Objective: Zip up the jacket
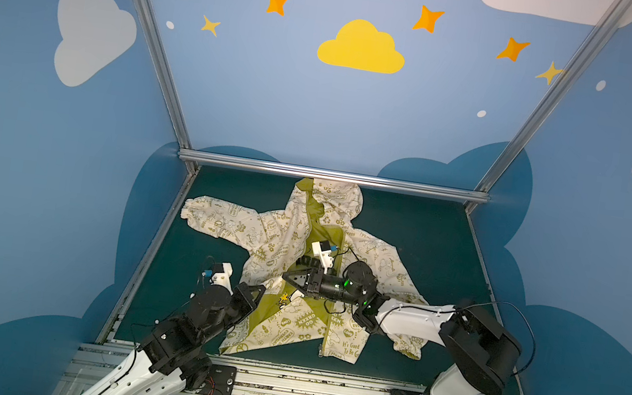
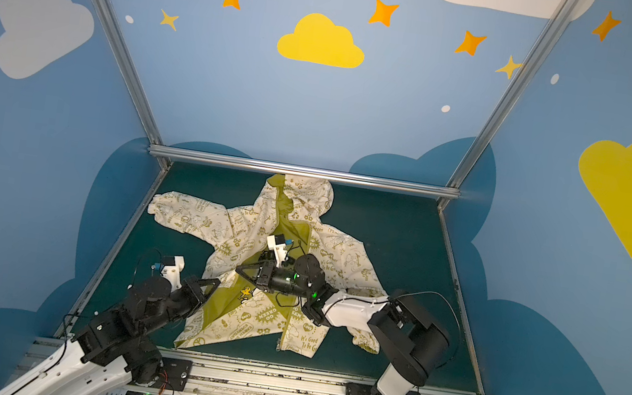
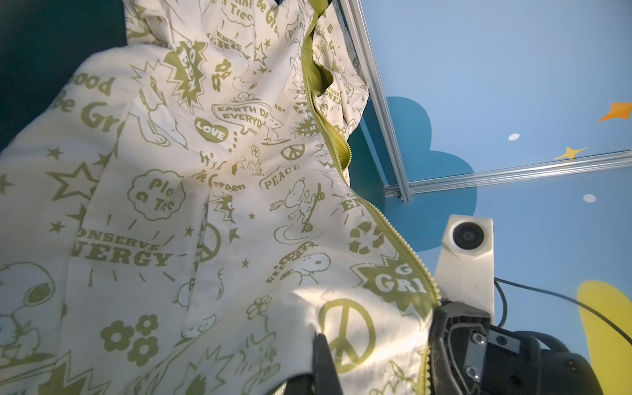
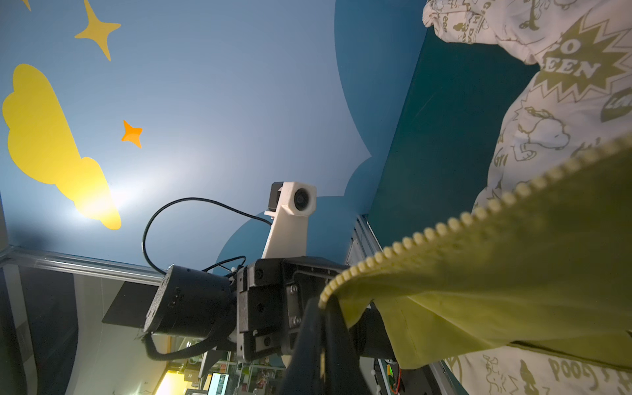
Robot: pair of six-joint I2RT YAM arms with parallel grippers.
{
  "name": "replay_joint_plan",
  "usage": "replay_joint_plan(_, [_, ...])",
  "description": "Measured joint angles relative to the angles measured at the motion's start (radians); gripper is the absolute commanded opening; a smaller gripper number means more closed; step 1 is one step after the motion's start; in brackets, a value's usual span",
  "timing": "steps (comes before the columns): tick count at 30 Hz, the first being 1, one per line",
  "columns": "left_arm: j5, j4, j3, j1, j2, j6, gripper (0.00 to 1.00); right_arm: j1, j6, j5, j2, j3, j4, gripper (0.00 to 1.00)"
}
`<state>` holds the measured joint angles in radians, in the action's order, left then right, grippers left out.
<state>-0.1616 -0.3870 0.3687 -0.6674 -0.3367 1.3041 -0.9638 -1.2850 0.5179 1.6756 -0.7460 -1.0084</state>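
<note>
The jacket (image 1: pixel 271 234) (image 2: pixel 235 225) lies spread on the dark green table with its front unzipped, olive lining showing and the hood toward the back rail. My left gripper (image 1: pixel 260 289) (image 2: pixel 215 282) is near the inner edge of the left front panel. In the left wrist view it (image 3: pixel 321 338) is shut on printed jacket cloth (image 3: pixel 239 205), which drapes over one finger. My right gripper (image 1: pixel 286 277) (image 2: pixel 240 270) reaches across the middle. It (image 4: pixel 323 301) is shut on the toothed zipper edge (image 4: pixel 444 227) of that same panel, holding it up off the table.
Aluminium rails run along the back (image 1: pixel 334 176) and front (image 1: pixel 304 386) of the table (image 1: pixel 425 243), with blue painted walls close on both sides. The jacket's right sleeve lies under my right arm (image 1: pixel 415 317). The two gripper heads are close together.
</note>
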Motion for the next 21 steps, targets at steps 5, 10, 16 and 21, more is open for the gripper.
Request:
replay_joint_plan(5, [-0.005,-0.011,0.014,0.0,0.021,-0.007,0.03,0.0,-0.006,0.015,0.038,-0.049,-0.008,0.0])
replay_joint_plan(10, [-0.009,-0.014,0.033,0.0,0.036,-0.008,0.03,-0.004,-0.019,0.024,0.074,-0.072,-0.019,0.0])
replay_joint_plan(16, [-0.013,-0.015,0.042,0.002,0.038,-0.011,0.03,-0.021,-0.023,0.026,0.127,-0.081,-0.026,0.0])
replay_joint_plan(21, [-0.013,-0.01,0.042,0.004,0.037,-0.014,0.04,-0.031,-0.025,0.026,0.146,-0.084,-0.026,0.0])
